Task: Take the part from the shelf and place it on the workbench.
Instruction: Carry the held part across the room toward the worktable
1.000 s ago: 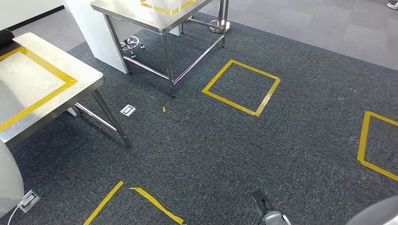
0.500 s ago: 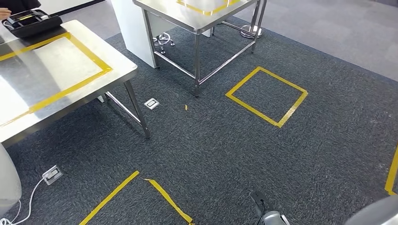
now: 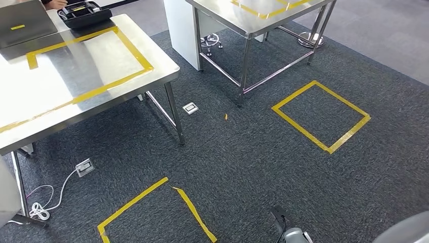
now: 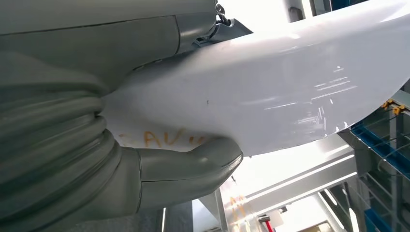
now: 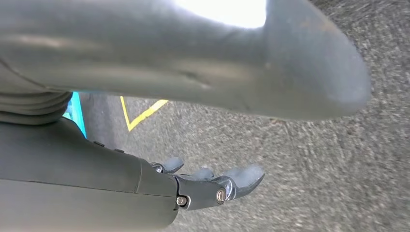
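Part [image 4: 270, 92], white and glossy, sits clasped in your left hand [image 4: 145, 159]; right hand [image 5: 212, 186] hangs empty, fingers loosely apart. Pickup looks done; workbench [image 3: 76, 76] at ten o'clock awaits placement.

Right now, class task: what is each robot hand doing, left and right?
Left hand: holds a white part.
Right hand: open, holding nothing, fingers apart.

Black tray [image 3: 83, 13] at eleven o'clock, yellow tape square [image 3: 320, 116] at two, floor socket [image 3: 85, 167] and cable at eight, perhaps plugged.
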Robot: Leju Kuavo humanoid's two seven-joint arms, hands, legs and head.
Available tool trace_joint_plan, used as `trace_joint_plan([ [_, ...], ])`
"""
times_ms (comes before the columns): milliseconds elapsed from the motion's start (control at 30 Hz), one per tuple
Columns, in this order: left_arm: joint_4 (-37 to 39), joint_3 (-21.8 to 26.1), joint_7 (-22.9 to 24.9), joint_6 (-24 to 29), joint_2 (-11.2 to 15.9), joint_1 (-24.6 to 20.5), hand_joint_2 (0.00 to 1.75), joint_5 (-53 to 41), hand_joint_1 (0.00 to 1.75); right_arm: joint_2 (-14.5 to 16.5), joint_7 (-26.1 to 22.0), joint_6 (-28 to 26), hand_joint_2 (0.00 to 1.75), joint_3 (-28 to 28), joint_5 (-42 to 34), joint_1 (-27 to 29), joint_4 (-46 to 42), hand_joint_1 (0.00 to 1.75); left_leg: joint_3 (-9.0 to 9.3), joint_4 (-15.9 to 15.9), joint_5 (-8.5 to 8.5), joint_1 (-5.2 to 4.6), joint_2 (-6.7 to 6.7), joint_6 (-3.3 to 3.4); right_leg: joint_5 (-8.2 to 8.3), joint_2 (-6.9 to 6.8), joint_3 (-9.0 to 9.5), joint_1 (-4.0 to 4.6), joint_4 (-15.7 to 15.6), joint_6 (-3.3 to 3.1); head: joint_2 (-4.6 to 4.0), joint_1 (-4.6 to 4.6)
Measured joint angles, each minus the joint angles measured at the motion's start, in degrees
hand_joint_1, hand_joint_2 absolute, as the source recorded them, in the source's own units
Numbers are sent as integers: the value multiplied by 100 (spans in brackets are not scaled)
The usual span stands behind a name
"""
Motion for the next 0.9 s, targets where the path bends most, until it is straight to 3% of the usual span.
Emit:
trace_joint_plan([
  [33, 0, -1, -1, 1, 4, -9, 175, 1, 175, 5, -1, 0, 0, 0, 0, -4, -1, 0, -96, 186, -113, -6, 148, -25, 15, -66, 16, -10, -26, -38, 0, -11],
  [100, 6, -5, 1, 1, 2, -20, 175, 1, 175, 6, -1, 0, 0, 0, 0, 8, -1, 0, -426, 897, -475, 1, 457, -65, 11, -201, 21, 9, -37, -84, 0, -28],
  [167, 22, -9, 2, 1, -2, -11, 175, 3, 175, 6, 0, 0, 0, 0, 2, 23, -1, 0, -699, 1483, -668, 17, 547, -90, -3, -349, 23, 24, -35, -100, 0, -28],
  [200, 31, -11, 2, 1, -2, -9, 175, 7, 175, 6, 0, 0, 0, 0, 4, 23, -1, 0, -699, 1500, -613, 22, 560, -91, -11, -417, 27, 27, -33, -100, 0, -27],
  [267, 39, -14, 2, 1, -1, -14, 175, 23, 175, 7, 0, 0, 0, 0, 7, 15, -1, 0, -399, 959, -283, 21, 644, -67, -35, -541, 54, 32, -28, -84, 0, -28],
  [300, 39, -14, 2, 1, -1, -26, 175, 39, 175, 9, 2, 0, 0, 0, 8, 10, -1, 0, -184, 558, -141, 0, 778, -43, -56, -598, 74, 46, -22, -64, 0, -29],
  [367, 40, -18, 3, -1, -3, -67, 175, 87, 175, 16, 15, -2, 0, 0, 10, 5, -1, 0, 109, 14, -14, -47, 978, 40, -94, -707, 102, 77, -13, -8, 0, -28],
  [400, 44, -20, 5, -3, -5, -83, 175, 114, 175, 18, 29, -4, 0, 0, 10, 2, -1, 0, 143, -68, -30, -69, 1001, 78, -106, -763, 112, 90, -13, 22, 0, -26],
  [467, 57, -24, 10, -13, -7, -90, 175, 156, 175, 20, 63, -9, 0, -1, 9, -14, -2, 0, 138, -96, -11, -65, 867, 152, -127, -853, 132, 87, -18, 82, 0, -18],
  [533, 70, -26, 15, -22, -14, -113, 175, 181, 175, 26, 84, -13, 0, -2, 4, -39, -2, 0, 149, -135, 20, -35, 744, 219, -257, -624, 73, 67, 157, 151, 0, -7],
  [600, 88, -29, 23, -32, -37, -150, 175, 200, 175, 31, 91, -21, 0, -4, -5, -41, -3, 0, 147, -149, 39, -11, 633, 261, -569, -259, -220, 52, 768, 195, 0, 11],
  [667, 119, -31, 41, -50, -75, -162, 175, 216, 175, 31, 106, -34, 0, -16, -20, -18, -3, 0, 130, -136, 41, -9, 491, 276, -801, -150, -601, 51, 1471, 207, 0, 20],
  [700, 133, -32, 51, -60, -92, -160, 175, 222, 175, 31, 114, -39, 0, -26, -25, -10, -3, 0, 125, -125, 39, -6, 412, 274, -771, -142, -693, 47, 1598, 208, 0, 19],
  [733, 143, -32, 59, -68, -103, -160, 175, 224, 175, 30, 117, -42, 0, -34, -29, -7, -3, 0, 123, -110, 36, -1, 345, 266, -626, -138, -673, 40, 1488, 207, 0, 20],
  [800, 150, -32, 66, -82, -114, -156, 175, 230, 175, 29, 116, -49, 0, -44, -41, -14, -3, 0, 119, -67, 15, 15, 235, 229, -216, -93, -383, 18, 783, 214, 0, 19],
  [833, 148, -32, 69, -86, -117, -154, 175, 233, 175, 31, 113, -53, 0, -49, -63, -23, -3, 0, 105, -32, 0, 13, 192, 197, -87, -49, -242, 10, 441, 212, 0, 20],
  [900, 139, -31, 79, -96, -118, -141, 175, 238, 175, 39, 144, -46, 0, -81, -133, -44, -3, 0, 68, 9, -18, -6, 130, 175, -20, 10, -123, -7, 114, 185, 0, 16],
])
